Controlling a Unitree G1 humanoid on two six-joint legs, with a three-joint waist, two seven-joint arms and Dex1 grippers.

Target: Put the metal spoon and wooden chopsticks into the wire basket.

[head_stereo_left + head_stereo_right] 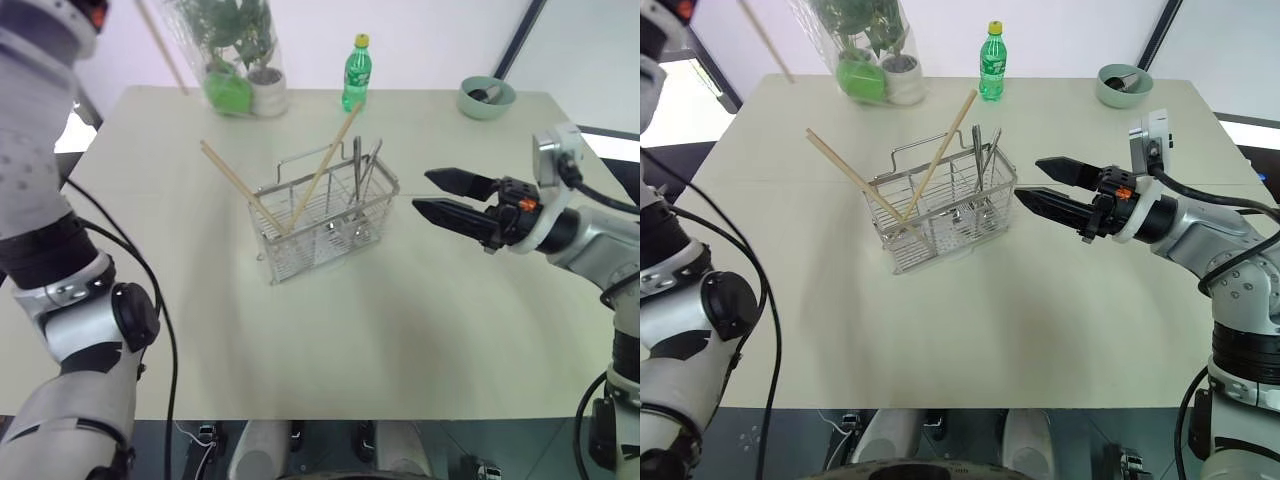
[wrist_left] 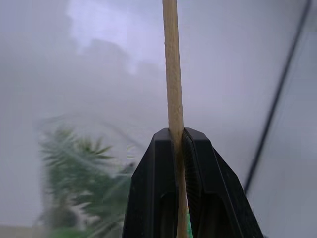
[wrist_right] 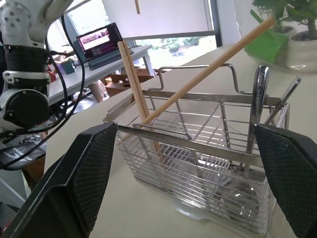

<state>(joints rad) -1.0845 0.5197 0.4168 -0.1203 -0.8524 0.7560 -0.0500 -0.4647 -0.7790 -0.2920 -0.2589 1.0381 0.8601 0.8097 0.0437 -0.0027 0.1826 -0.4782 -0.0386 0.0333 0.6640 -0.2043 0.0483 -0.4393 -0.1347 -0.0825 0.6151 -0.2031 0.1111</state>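
**Two chopsticks and the spoon in the basket, one chopstick pinched aloft**

I see the wire basket [image 1: 325,218] standing near the middle of the table [image 1: 420,330], its raised loop handle on the far side. Two of the wooden chopsticks [image 1: 322,168] are already inside it, leaning in opposite directions so that they cross low in the same end compartment: one [image 1: 240,186] slants up toward my left, the other up toward the far right, both sticking well above the rim. The metal spoon [image 3: 258,106] stands upright in the compartment at the other end, handle up, with a second slim metal utensil [image 3: 286,96] leaning just beside it.

The third chopstick [image 2: 173,94] is off the table. My left gripper [image 2: 179,144] has its fingers pressed together on it, pinching the stick between the tips; the stick runs on past them. From the head camera I can see a length of that same stick [image 1: 160,45] slanting high above the table's far left corner, near the plants.

My right gripper [image 1: 438,195] hangs level above the table just to the right of the basket, pointing at it, with its two black fingers spread wide and nothing between them. It is close to the basket without touching it.

Along the far edge of the table stand potted plants in clear wrap [image 1: 235,50], a green plastic bottle [image 1: 356,72] with a yellow cap, and a green bowl [image 1: 486,97] with a dark utensil in it.
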